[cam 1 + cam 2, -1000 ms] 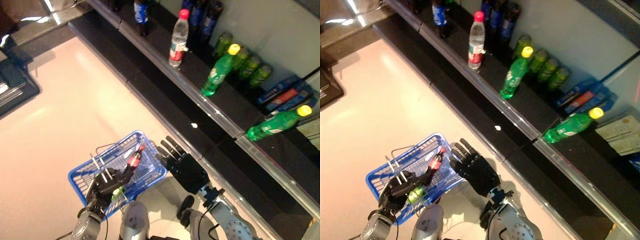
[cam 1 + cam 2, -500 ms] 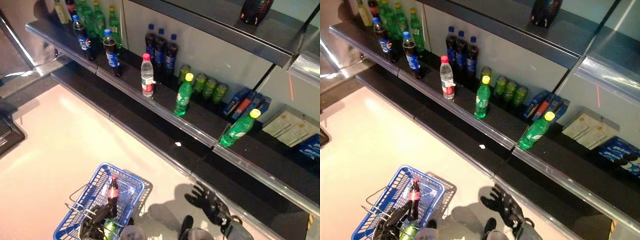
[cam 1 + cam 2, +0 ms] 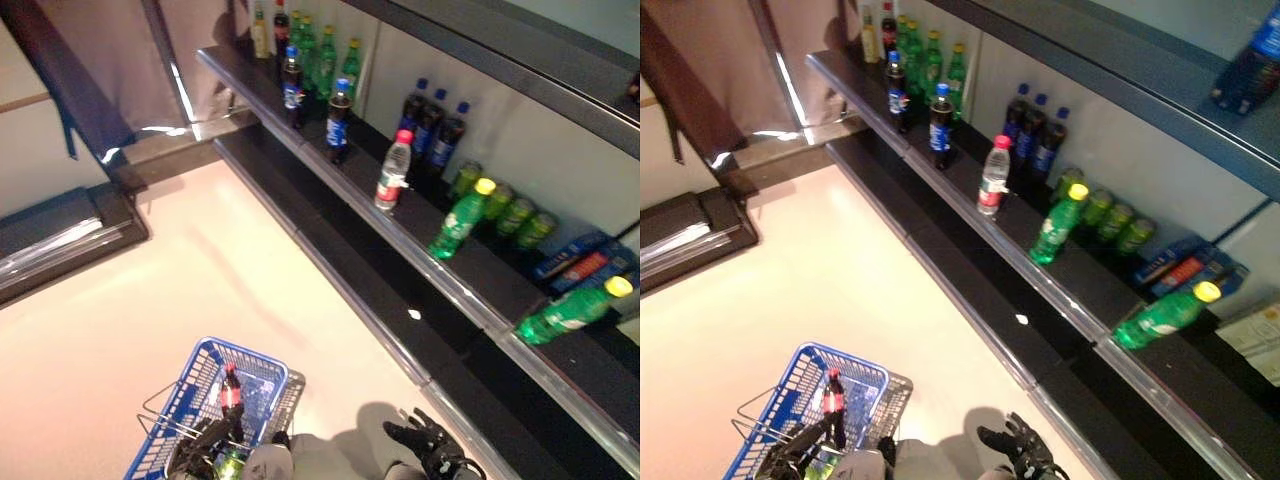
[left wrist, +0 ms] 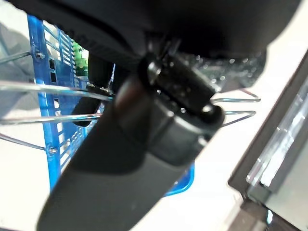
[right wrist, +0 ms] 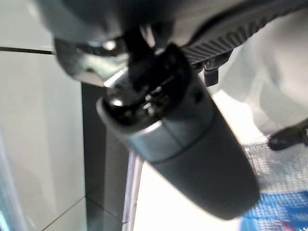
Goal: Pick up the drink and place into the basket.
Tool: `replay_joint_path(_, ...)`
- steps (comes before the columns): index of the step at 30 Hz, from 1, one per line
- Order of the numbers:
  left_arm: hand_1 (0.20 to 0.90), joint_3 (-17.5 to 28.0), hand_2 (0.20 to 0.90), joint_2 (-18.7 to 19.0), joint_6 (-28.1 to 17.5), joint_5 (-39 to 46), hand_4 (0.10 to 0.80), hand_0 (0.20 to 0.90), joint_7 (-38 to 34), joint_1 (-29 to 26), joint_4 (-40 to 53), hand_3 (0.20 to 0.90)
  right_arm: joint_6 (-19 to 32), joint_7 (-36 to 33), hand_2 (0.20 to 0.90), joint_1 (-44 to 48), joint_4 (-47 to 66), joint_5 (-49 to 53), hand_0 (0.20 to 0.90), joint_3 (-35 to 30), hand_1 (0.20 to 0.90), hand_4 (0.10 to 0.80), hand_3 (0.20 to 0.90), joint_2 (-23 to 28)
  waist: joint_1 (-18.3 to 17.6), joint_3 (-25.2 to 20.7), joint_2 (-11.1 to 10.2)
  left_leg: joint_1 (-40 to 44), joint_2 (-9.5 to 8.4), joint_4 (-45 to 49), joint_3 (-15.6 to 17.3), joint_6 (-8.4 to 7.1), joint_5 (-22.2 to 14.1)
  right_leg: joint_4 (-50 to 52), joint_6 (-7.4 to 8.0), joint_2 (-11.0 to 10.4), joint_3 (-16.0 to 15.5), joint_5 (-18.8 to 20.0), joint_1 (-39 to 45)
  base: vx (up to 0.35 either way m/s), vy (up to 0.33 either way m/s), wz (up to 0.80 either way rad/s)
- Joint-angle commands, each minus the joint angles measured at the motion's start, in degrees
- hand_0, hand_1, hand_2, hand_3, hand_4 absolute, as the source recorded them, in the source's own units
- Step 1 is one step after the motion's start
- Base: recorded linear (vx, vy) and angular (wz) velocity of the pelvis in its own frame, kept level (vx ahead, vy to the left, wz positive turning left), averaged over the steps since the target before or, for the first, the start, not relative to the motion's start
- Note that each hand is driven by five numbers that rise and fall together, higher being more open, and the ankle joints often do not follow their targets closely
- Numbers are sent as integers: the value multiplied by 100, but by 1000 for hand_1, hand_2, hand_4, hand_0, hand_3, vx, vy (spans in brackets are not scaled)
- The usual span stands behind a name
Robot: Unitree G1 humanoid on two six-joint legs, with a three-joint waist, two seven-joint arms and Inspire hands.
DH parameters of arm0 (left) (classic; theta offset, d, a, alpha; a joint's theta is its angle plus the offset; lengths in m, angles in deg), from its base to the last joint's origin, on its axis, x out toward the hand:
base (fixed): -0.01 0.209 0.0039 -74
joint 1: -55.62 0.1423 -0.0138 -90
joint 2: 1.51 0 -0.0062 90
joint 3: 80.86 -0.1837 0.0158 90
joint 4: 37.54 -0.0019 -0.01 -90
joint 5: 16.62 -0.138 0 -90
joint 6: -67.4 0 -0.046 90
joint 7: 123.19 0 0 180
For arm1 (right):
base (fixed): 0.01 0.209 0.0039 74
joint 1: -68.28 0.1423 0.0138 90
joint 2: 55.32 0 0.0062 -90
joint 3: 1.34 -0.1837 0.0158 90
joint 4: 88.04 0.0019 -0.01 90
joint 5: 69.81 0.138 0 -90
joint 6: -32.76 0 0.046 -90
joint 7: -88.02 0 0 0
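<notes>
The blue basket [image 3: 205,400] hangs low at the left in the left eye view. My left hand [image 3: 196,459] is shut on its thin wire handles [image 4: 43,87]. A small cola bottle with a red cap [image 3: 231,393] stands in the basket, and a green drink [image 3: 231,464] lies beside it. My right hand [image 3: 424,446] is open and empty, its fingers spread, low at the right of the basket and apart from it. It also shows in the right eye view [image 3: 1016,447].
A long dark shelf [image 3: 400,225] runs along the right. On it stand blue-labelled cola bottles [image 3: 338,120], a water bottle with a red cap [image 3: 393,172], a green bottle with a yellow cap [image 3: 457,218], green cans [image 3: 512,208] and a tilted green bottle [image 3: 568,311]. Pale floor [image 3: 190,280] lies at the left.
The camera has swung, so more of the shelf's far end shows. My right hand, open next to the basket a second ago, is lower and farther from it. The basket's contents are unchanged.
</notes>
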Motion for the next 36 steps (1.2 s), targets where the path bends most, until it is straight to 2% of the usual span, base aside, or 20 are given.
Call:
replay_joint_path(1,300,-568,300,110,-563,-317,100,300,548,22,473,200,365,131,900,116,-383,37,900,-149,900,800,900,119,-229,-266,162,103,-441,-401,-255,324,83,209,178,1233,663,71,1,291,88,111)
replay_joint_path(3,300,-596,300,77,-551,-273,100,300,497,-29,338,200,453,213,900,211,-790,-189,900,-153,900,800,900,136,-307,-291,118,177,-576,-459,-466,385,41,-47,148,1478,792,-5,-204,321,32,118)
replay_joint_path(6,300,-648,300,8,-598,-348,100,300,540,-47,118,200,420,344,900,298,-1233,-57,900,-234,900,800,900,208,-415,-263,15,235,-756,-346,-779,381,-108,-924,-45,1907,1080,-186,-344,344,4,61)
replay_joint_path(8,300,-692,300,-46,-659,-347,100,300,668,-53,-30,200,477,434,900,277,-1448,29,900,-304,900,800,900,255,-536,-262,-45,281,-936,-321,-1003,365,-205,-1424,-110,2166,1304,-32,-490,355,52,76)
replay_joint_path(10,300,-734,300,-77,-685,-314,100,300,789,-97,-134,200,500,492,900,294,-1629,107,900,-344,900,800,900,290,-709,-244,-110,472,-1151,-351,-1258,369,-385,-1832,-20,2309,1278,527,-1040,440,45,88)
replay_joint_path(12,300,-760,300,-81,-675,-315,100,300,833,-158,-155,200,477,466,900,358,-1733,67,900,-363,900,800,900,308,-833,-207,-122,781,-1233,-378,-1548,404,-615,-1822,23,2359,1103,934,-1567,478,-15,83)
replay_joint_path(13,300,-759,300,-82,-671,-318,100,300,824,-183,-147,200,460,453,900,365,-1753,32,900,-363,900,800,900,317,-891,-188,-113,882,-1241,-326,-1690,434,-722,-1684,35,2379,1084,1009,-1752,475,-70,107)
replay_joint_path(15,300,-711,300,-120,-667,-320,100,300,802,-240,-207,200,391,428,900,371,-1795,30,900,-391,900,800,900,330,-898,-273,-155,945,-1381,-6,-1903,486,-931,-1632,-116,2359,1064,886,-1595,416,-85,88)
replay_joint_path(16,300,-675,300,-164,-739,-233,100,300,861,-241,-308,200,373,400,900,358,-1865,32,900,-425,900,800,900,338,-951,-355,-109,1042,-1380,264,-1995,401,-856,-1538,-201,2436,1092,703,-1522,435,-64,49)
replay_joint_path(17,300,-558,300,-235,-777,-92,100,300,893,-216,-336,200,295,306,900,321,-1813,-59,900,-466,900,800,900,356,-981,-441,18,1190,-1260,663,-1895,210,-560,-1414,-320,2489,904,443,-1385,411,-60,68)
replay_joint_path(19,300,-490,300,-269,-740,-27,100,300,933,-194,-339,200,292,220,900,271,-1721,-209,900,-499,900,800,900,372,-1042,-545,17,1127,-1231,1479,-1719,-93,100,-1441,-423,2427,817,272,-1150,355,-81,70)
replay_joint_path(20,300,-512,300,-296,-803,-134,100,300,981,-198,-392,200,341,217,900,240,-1617,-355,900,-469,900,800,900,437,-1000,-542,-43,811,-1301,2386,-1410,-265,435,-1546,-486,2315,724,219,-871,355,-123,35)
replay_joint_path(22,300,-573,300,-324,-872,-193,100,300,972,-161,-394,200,339,185,900,162,-1386,-513,900,-428,900,800,900,516,-958,-525,-259,103,-1530,3607,-980,-401,748,-1605,-553,2097,693,170,-581,386,-177,31)
replay_joint_path(24,300,-538,300,-284,-855,-88,100,300,895,-118,-225,200,309,144,900,109,-1090,-634,900,-386,900,800,900,594,-771,-444,-343,-611,-1368,3738,-657,-291,543,-1547,-582,2085,744,-36,-329,346,-153,11)
replay_joint_path(27,300,-472,300,-180,-881,-11,100,300,1004,-65,-62,200,357,198,900,218,-1012,-494,900,-348,900,800,900,678,-433,-216,-403,-1376,-917,2952,-415,-131,479,-1619,-619,2213,1090,-268,83,297,-30,-45)
replay_joint_path(29,300,-407,300,-148,-967,39,100,300,1146,-27,-90,200,321,231,900,351,-1131,-509,900,-330,900,800,900,641,-327,-160,-369,-1302,-427,1629,-371,-84,496,-1721,-588,2379,1408,-424,279,338,144,-42)
replay_joint_path(30,300,-403,300,-143,-971,48,100,300,1156,-27,-93,200,322,236,900,359,-1147,-508,900,-324,900,800,900,636,-296,-144,-350,-1286,-365,1388,-409,-101,538,-1725,-583,2405,1458,-454,325,307,185,-32)
replay_joint_path(32,300,-341,300,-185,-1039,79,100,300,1136,-5,-83,200,334,297,900,406,-1415,-542,900,-289,900,800,900,547,-111,-141,-302,-1326,179,-55,-876,-351,951,-1777,-517,2489,1881,-637,622,472,278,-30)
replay_joint_path(34,300,-235,300,-272,-1039,5,100,300,1099,56,-23,200,316,443,900,371,-1629,-590,900,-377,900,800,900,504,-21,-129,-304,-1287,507,-546,-1160,-516,1184,-1834,-417,2347,2133,-727,879,484,307,-52)
replay_joint_path(36,300,-203,300,-355,-1025,21,100,300,1129,19,-78,200,269,449,900,336,-1809,-664,900,-489,900,800,900,453,-40,-124,-261,-1308,729,-448,-1118,-565,1181,-1821,-325,2121,2171,-812,1022,389,381,-75)
